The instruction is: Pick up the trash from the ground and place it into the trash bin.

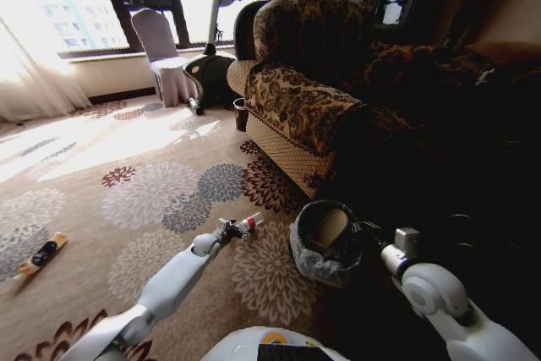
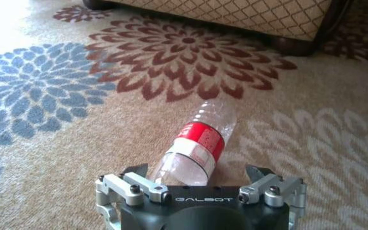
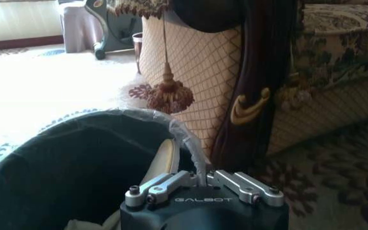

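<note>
Head view: left arm reaches forward from lower left to centre frame, left hand low over the carpet, with a clear bottle at its tip, red band just visible. Bin sits right of centre, beside the sofa, near the bottle but apart from it. Right hand hangs at the bin's right rim, at lower right. A second piece of trash, an orange-black tube, lies far off at left edge, well apart from both hands. So the left arm is nearer the bottle; the bin lies to the bottle's right. Left wrist view: bottle lies on its side on the carpet, long axis running straight away from the left hand toward the upper frame, slightly tilted right; its near end sits between the two spread fingers, red-and-white label at mid-body. Fingers stand apart on either side, not pressing the bottle as far as I can judge; nothing gripped yet. Whether the near end is cap or base is cut off by the hand's body. Right wrist view: right hand has fingers drawn together, nothing between them, poised at the rim of the bin; grey liner on the rim, dark inside, a pale object leaning in it, hard to identify. Sofa side with a tassel rises behind.
</note>
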Robot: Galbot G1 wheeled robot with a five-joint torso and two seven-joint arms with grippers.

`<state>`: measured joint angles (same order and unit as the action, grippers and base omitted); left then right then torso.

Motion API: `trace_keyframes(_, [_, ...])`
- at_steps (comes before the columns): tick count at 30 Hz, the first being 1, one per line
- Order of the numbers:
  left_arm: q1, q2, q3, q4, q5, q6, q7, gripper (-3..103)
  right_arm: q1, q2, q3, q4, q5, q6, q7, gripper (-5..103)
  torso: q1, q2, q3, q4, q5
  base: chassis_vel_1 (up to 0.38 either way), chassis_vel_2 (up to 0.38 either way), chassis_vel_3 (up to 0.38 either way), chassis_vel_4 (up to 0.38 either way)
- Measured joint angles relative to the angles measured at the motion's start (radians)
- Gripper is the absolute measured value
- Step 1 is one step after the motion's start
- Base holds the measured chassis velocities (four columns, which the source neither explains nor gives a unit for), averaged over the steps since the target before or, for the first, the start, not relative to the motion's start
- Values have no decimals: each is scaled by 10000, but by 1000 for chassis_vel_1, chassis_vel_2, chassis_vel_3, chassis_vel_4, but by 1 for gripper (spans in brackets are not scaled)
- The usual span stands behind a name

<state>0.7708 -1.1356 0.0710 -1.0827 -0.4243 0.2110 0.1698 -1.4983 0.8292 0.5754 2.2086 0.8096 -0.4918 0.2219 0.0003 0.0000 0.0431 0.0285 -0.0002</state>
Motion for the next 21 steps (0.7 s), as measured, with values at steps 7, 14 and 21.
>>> trace_keyframes(7, [-434, -367, 163, 972, 336, -453, 375, 100, -72, 9, 39, 50, 13, 36, -25, 2, 0, 0, 0, 0, 2, 0, 0, 0, 0])
trace_keyframes(14, [-716, -547, 298, 1292, 352, -522, 434, 100, -117, 71, 45, 52, -39, 106, -105, 2, 0, 0, 0, 0, 2, 0, 0, 0, 0])
trace_keyframes(21, [-751, -487, 363, 1275, 339, -522, 501, 100, -110, 133, 33, -5, -160, 106, -198, 2, 0, 0, 0, 0, 3, 0, 0, 0, 0])
